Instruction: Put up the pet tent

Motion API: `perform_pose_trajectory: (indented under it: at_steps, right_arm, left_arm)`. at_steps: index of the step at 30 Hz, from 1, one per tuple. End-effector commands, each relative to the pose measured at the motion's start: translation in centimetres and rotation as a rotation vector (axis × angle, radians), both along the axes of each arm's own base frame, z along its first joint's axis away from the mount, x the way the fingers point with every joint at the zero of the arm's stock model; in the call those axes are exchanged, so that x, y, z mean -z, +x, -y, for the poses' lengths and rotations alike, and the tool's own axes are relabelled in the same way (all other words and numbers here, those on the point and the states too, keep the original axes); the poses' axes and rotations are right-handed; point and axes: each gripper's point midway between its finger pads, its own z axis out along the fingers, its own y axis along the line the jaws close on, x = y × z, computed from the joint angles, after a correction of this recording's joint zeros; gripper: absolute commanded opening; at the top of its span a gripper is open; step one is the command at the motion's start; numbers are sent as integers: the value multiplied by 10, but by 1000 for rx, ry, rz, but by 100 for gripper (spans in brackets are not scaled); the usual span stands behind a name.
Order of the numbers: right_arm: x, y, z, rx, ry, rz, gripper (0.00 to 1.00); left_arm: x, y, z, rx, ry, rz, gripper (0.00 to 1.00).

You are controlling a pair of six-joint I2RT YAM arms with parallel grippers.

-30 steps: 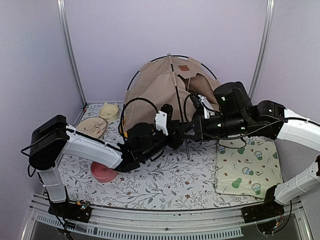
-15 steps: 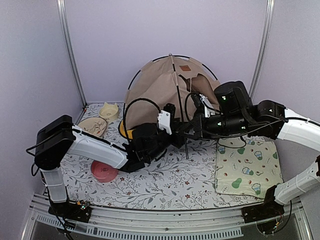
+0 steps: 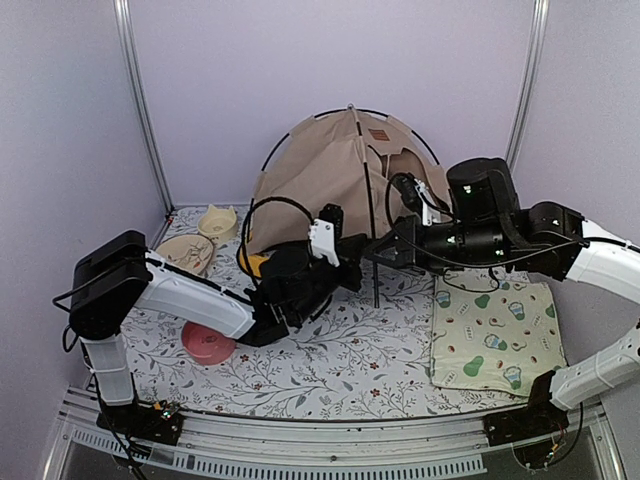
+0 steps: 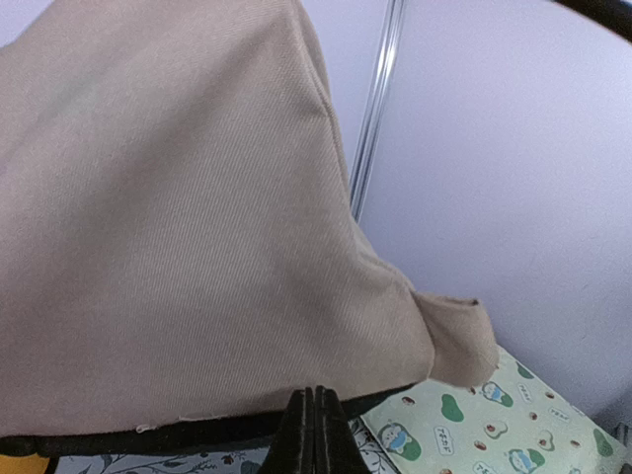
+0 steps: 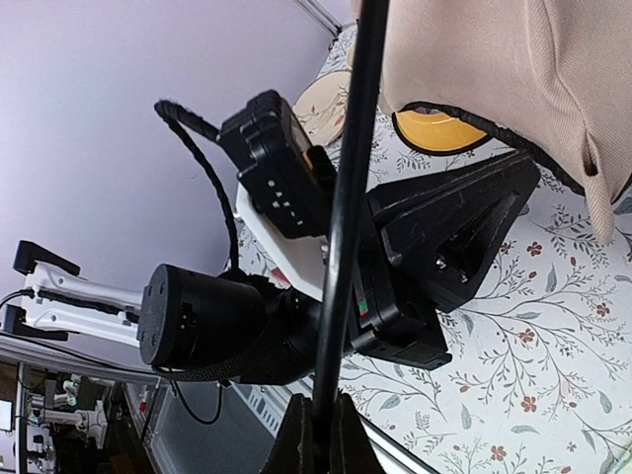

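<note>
**Tent half raised, both arms at its front**

The pet tent (image 3: 320,175) stands at the back of the bench (image 3: 330,350), close to the rear wall. It is between the cream dishes on the left and the printed mat (image 3: 495,335) on the right. Its thin poles already arch over the peak and the fabric holds a rough dome, so most of the raising looks done. The front cloth hangs slack and creased, though. One black pole (image 5: 346,197) runs straight down in front of the tent, its lower end hanging above the bench, rather than following the tent's curve. Seating that pole and pulling the front taut appear to be what is left.

The left arm reaches low across the bench from its base, forearm stretched toward the tent's front edge. The left pincer (image 4: 314,420) is pressed together, with its tips right at the black hem. The wrist view does not show whether any of the edging is caught between them.

The right arm comes in from the right, with its elbow raised above the far edge of the mat and its wrist turned toward the centre. The right pincer (image 5: 318,405) is pinching the black pole, which rises straight out from between its fingers.
</note>
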Motion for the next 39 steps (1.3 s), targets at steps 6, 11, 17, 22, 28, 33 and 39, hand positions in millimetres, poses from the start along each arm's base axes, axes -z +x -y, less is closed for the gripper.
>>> perform_pose_trajectory:
  at_steps: [6,11,17,22,28,33,39]
  right_arm:
    - [-51,3,-1,-32,229,21,0]
    - [-63,5,-9,-40,301,-14,0]
    - [-72,10,-15,-28,362,-35,0]
    - [-73,12,-20,-26,386,-52,0]
    - [-77,14,-24,-20,417,-70,0]
    - [-77,15,-25,-18,435,-76,0]
    - [-77,15,-27,-22,443,-82,0]
  left_arm:
    - [-9,-23,4,108,-19,108,32]
    - [-19,-26,7,90,9,171,44]
    - [-24,-23,3,50,23,196,51]
    - [-30,-20,5,33,32,206,52]
    - [-42,-16,8,21,11,218,53]
    - [-48,-12,12,10,-2,212,53]
    - [-41,-1,12,-11,6,173,43]
